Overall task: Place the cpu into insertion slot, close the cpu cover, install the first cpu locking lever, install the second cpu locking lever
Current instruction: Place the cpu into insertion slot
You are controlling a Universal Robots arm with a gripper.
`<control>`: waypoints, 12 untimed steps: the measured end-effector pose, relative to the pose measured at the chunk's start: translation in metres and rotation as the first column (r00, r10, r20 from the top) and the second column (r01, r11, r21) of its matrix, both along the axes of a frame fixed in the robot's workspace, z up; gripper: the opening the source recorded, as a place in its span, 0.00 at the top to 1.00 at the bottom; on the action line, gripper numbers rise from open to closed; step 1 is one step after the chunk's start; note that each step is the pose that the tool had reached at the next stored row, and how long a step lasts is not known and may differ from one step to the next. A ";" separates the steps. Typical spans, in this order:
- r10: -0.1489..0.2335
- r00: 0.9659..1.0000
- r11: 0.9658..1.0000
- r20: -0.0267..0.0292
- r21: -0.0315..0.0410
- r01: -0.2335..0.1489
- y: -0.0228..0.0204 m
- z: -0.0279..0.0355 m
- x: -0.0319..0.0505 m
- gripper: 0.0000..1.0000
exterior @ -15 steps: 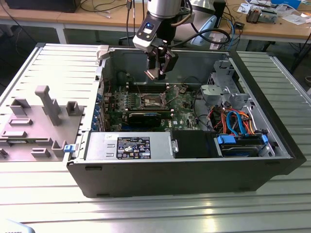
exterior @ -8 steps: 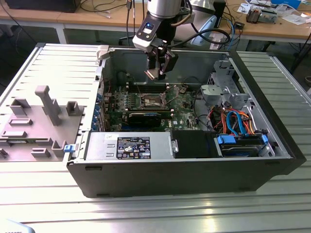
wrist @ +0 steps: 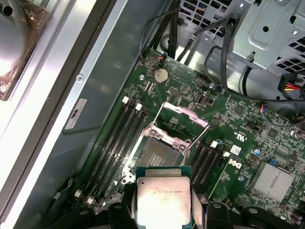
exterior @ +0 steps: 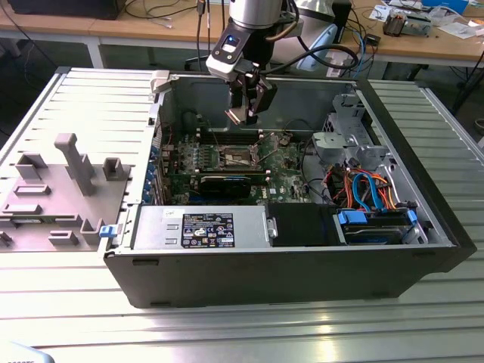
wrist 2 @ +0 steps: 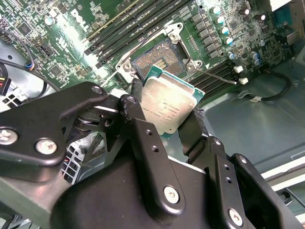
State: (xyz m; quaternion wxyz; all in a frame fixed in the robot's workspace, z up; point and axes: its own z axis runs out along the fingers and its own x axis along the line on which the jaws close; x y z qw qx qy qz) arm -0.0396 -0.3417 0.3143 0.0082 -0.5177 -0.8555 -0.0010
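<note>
Black gripper links sit closest in the second wrist view. Its fingers are clamped on opposite edges of the cpu, so you are carrying the chip with its silvery top toward the camera.

Just beyond it lies the insertion slot, bare, with its contact field exposed and nothing seated. In the first wrist view the cpu cover stands swung up off the socket, and a thin locking lever juts free beside it. The memory slots flank the socket.

In the exterior view the gripper hangs above the motherboard, apart from it, with the socket at about 6 o'clock and the drive cables at 4 o'clock.

You are on the first step, I judge: chip in hand, not yet placed. Seating it calls for squaring its corners to the socket rim and keeping it level, because those contacts look unforgiving of a skewed drop.
</note>
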 end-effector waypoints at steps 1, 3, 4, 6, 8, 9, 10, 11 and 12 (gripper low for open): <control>-0.001 1.000 1.000 0.000 0.000 0.001 0.0000 0.0000 0.0000 0.45; -0.003 1.000 1.000 0.000 0.000 0.003 0.0000 -0.0001 0.0000 0.45; -0.003 1.000 1.000 0.000 0.000 0.003 0.0000 -0.0001 0.0000 0.45; -0.005 1.000 1.000 0.000 0.000 0.005 0.0000 -0.0001 0.0000 0.45; -0.007 1.000 1.000 0.000 0.000 0.007 0.0000 -0.0002 0.0000 0.45; -0.008 1.000 1.000 0.000 0.000 0.008 0.0000 -0.0002 0.0000 0.45; -0.009 1.000 1.000 0.000 0.000 0.009 0.0000 -0.0002 0.0000 0.45; -0.011 1.000 1.000 0.000 0.000 0.011 0.0000 -0.0002 0.0000 0.45; -0.011 1.000 1.000 0.000 0.000 0.011 0.0000 -0.0002 0.0000 0.45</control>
